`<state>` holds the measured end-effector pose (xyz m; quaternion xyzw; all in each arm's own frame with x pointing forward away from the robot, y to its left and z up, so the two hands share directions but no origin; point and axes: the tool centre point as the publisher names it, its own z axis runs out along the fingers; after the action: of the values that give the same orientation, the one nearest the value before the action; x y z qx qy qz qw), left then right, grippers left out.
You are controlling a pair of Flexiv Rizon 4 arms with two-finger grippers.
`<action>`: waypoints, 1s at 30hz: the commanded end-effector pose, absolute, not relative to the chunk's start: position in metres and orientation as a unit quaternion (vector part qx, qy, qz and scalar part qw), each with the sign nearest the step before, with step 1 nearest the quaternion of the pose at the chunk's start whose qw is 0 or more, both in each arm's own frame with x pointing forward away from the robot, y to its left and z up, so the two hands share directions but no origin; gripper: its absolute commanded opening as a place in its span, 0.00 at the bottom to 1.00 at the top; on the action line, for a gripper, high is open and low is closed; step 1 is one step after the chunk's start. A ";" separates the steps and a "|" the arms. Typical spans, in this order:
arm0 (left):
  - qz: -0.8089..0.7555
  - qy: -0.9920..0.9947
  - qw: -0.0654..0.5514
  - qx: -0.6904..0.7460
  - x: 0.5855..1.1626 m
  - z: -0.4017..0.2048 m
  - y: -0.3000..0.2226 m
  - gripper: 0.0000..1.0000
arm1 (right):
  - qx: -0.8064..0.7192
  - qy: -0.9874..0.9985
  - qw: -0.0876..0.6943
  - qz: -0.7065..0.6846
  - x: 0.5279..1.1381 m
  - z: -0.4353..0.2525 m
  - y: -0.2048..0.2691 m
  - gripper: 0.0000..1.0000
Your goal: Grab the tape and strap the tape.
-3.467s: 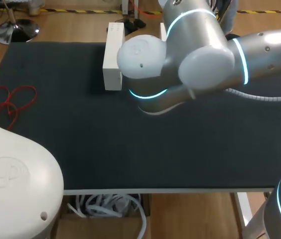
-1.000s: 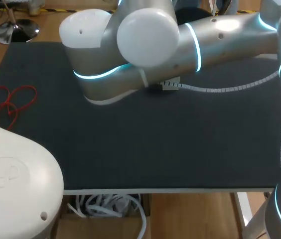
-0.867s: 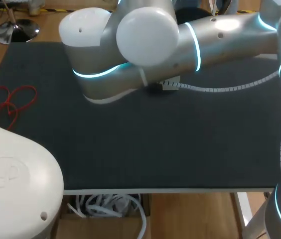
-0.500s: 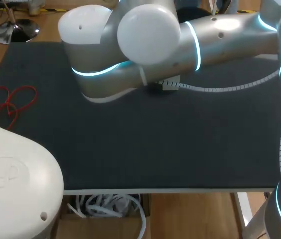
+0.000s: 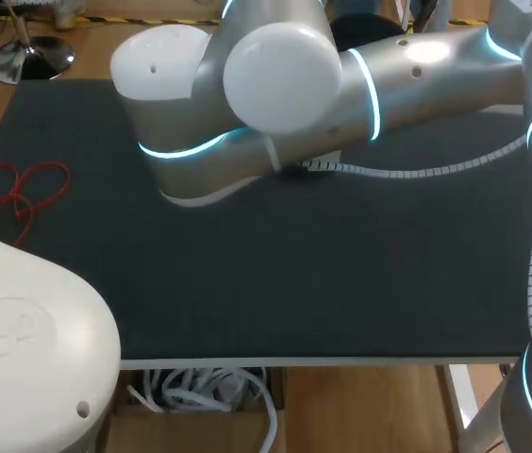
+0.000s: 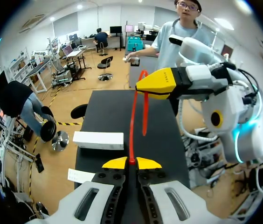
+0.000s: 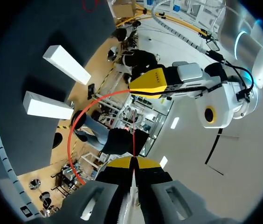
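A thin red tape [image 6: 132,126] runs in a wide curve between my two grippers, above the black table [image 5: 275,283]. In the left wrist view my left gripper [image 6: 131,163] is shut on one end, and straight ahead the right gripper [image 6: 155,84] pinches the other end, where the tape curls into a small loop. In the right wrist view my right gripper [image 7: 133,162] is shut on the tape [image 7: 72,127], which arcs round to the left gripper [image 7: 152,82]. In the head view my right arm [image 5: 275,85] spans the table's far half and hides both grippers and the tape.
More red tape [image 5: 23,193] lies in loose loops at the table's left edge. Two white boxes [image 6: 98,140] [image 6: 80,175] lie on the table beside the grippers, also seen as white boxes [image 7: 66,64] [image 7: 46,106] in the right wrist view. My left arm's white housing [image 5: 30,349] fills the near left corner.
Since the earliest frame my right arm has swung left across the table and now hides the white box. Over the last second it barely shifted.
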<state>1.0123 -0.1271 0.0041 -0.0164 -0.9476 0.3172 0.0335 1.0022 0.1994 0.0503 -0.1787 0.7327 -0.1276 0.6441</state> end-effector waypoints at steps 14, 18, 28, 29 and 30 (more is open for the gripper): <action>0.315 -0.948 0.034 -0.016 1.012 0.005 -0.127 0.00 | -0.169 0.733 0.646 -0.129 1.010 0.049 0.215 0.00; 0.315 -0.948 0.034 -0.016 1.012 0.005 -0.127 0.00 | -0.171 0.734 0.645 -0.129 1.010 0.047 0.217 0.00; 0.315 -0.948 0.034 -0.016 1.012 0.005 -0.127 0.00 | -0.174 0.735 0.642 -0.132 1.011 0.044 0.218 0.00; 0.315 -0.948 0.034 -0.016 1.012 0.005 -0.127 0.00 | -0.175 0.734 0.643 -0.132 1.011 0.044 0.218 0.00; 0.315 -0.948 0.034 -0.016 1.012 0.005 -0.127 0.00 | -0.175 0.734 0.643 -0.133 1.012 0.044 0.219 0.00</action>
<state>1.0123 -0.1271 0.0041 -0.0164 -0.9476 0.3172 0.0335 1.0117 0.2178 0.0422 -0.1733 0.7328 -0.1313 0.6448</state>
